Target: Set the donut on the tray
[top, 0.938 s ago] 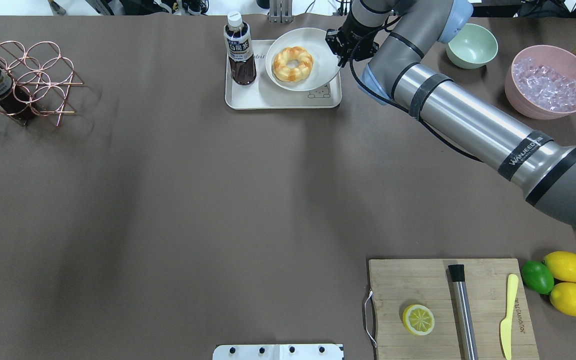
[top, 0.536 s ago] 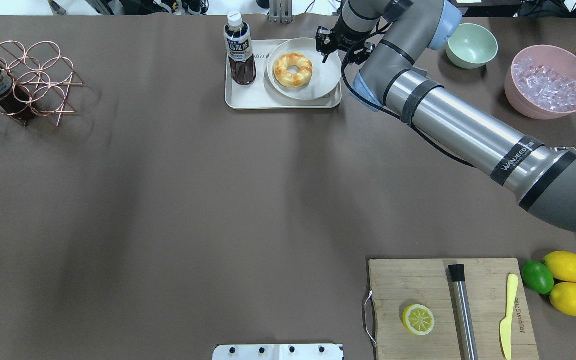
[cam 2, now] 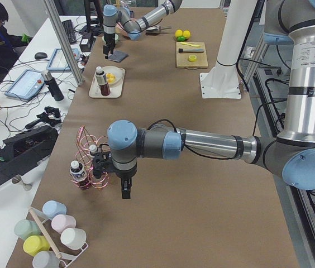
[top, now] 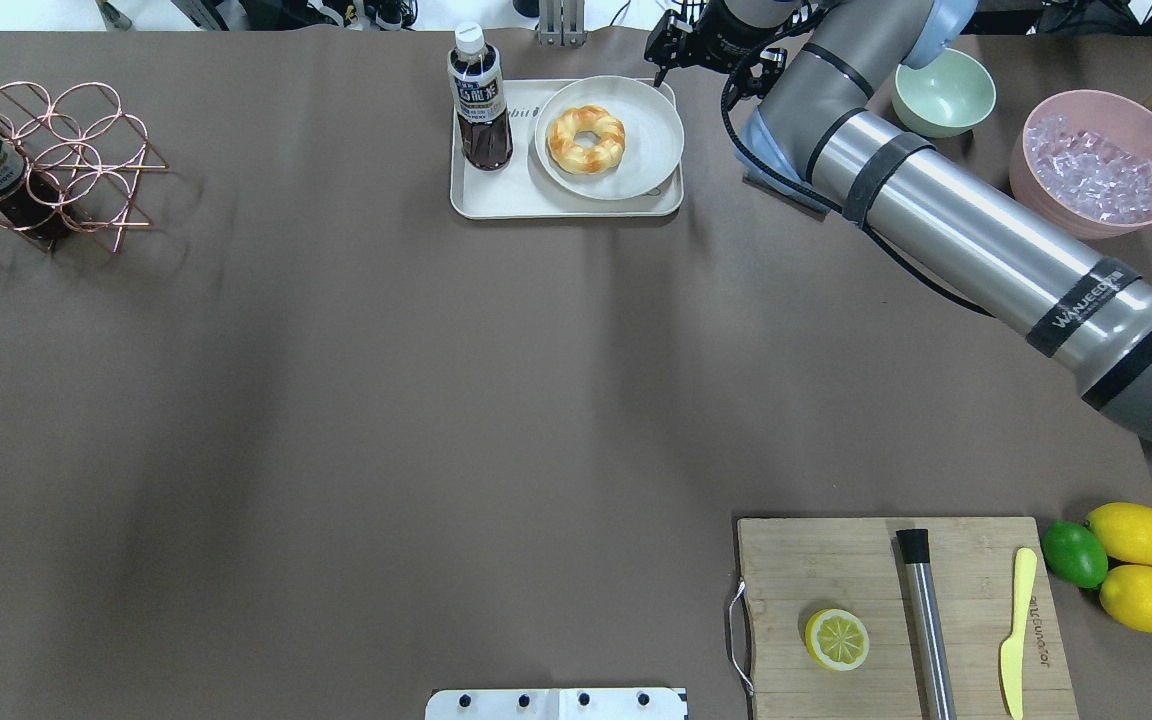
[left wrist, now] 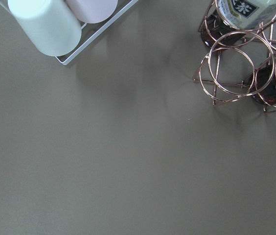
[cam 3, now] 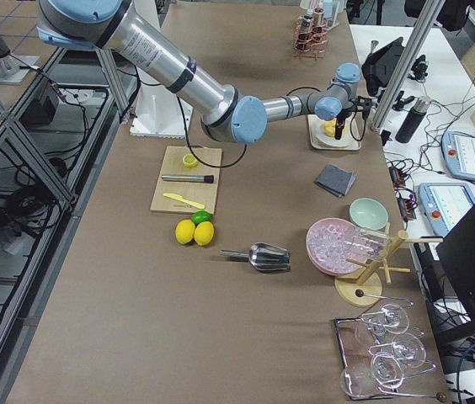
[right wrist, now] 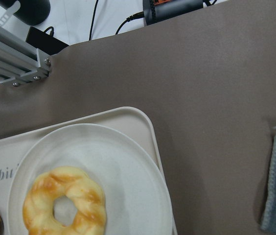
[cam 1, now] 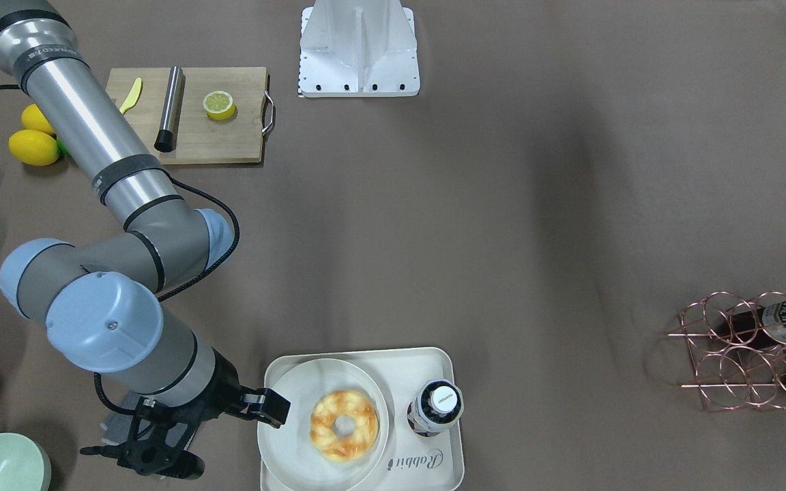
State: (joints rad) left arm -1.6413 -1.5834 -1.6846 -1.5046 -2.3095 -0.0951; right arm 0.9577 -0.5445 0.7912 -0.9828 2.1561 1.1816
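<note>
The donut lies on a round plate that sits on the tray, beside a bottle. The right gripper hangs over the plate's rim. I cannot tell how far its fingers are spread. The left gripper hovers near a wire rack, and its grip is equally unclear.

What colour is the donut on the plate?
Golden-orange with pale cream patches; the donut shows best in the right wrist view.

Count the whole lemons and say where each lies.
2. Both lie beside the lime, just off the cutting board's end: one lemon farther from the robot, the other nearer. The lemon half on the board is not counted.
</note>
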